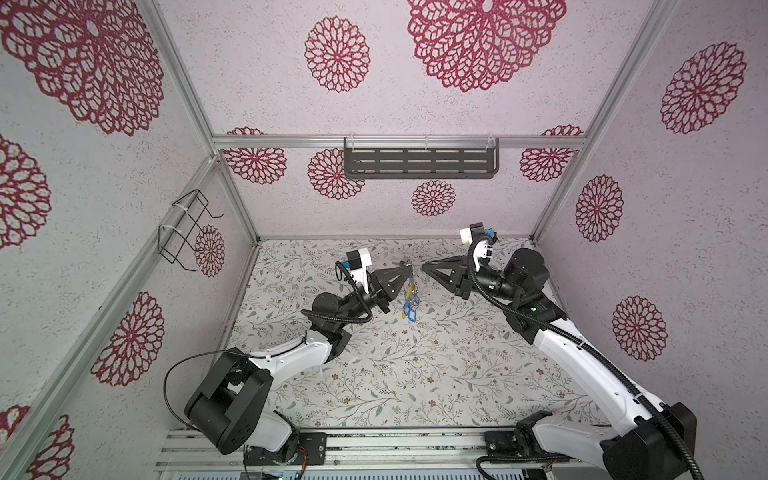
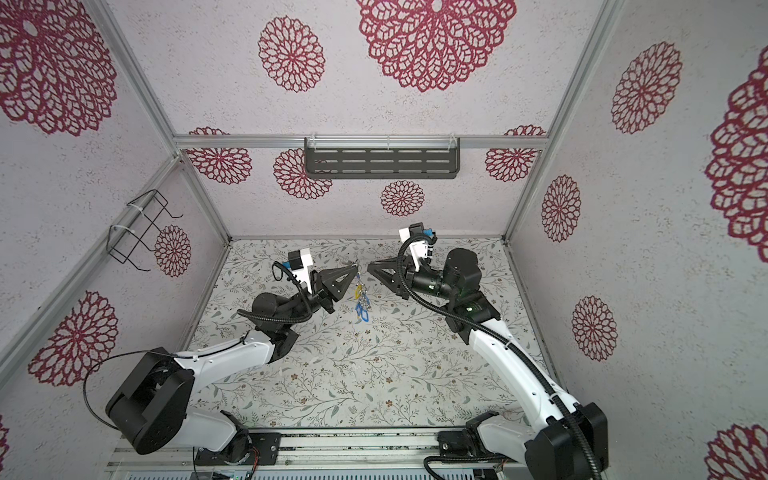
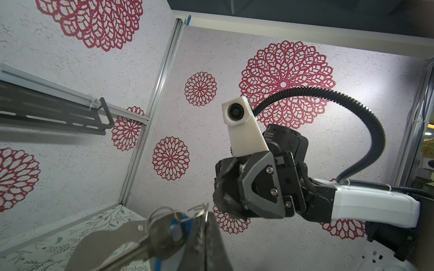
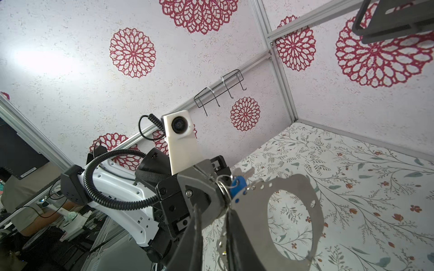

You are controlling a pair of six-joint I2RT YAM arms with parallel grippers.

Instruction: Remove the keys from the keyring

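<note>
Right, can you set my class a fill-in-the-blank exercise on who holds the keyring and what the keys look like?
1. The keyring is clamped in the gripper of the ___ arm.
2. The right gripper holds ___.
3. The keys dangling from the keyring carry blue and ___ tags.

Missing words: left; nothing; yellow.

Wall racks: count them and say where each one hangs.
2. A dark slotted shelf hangs on the back wall; a black wire hook rack hangs on the left wall. None looks hidden.
</note>
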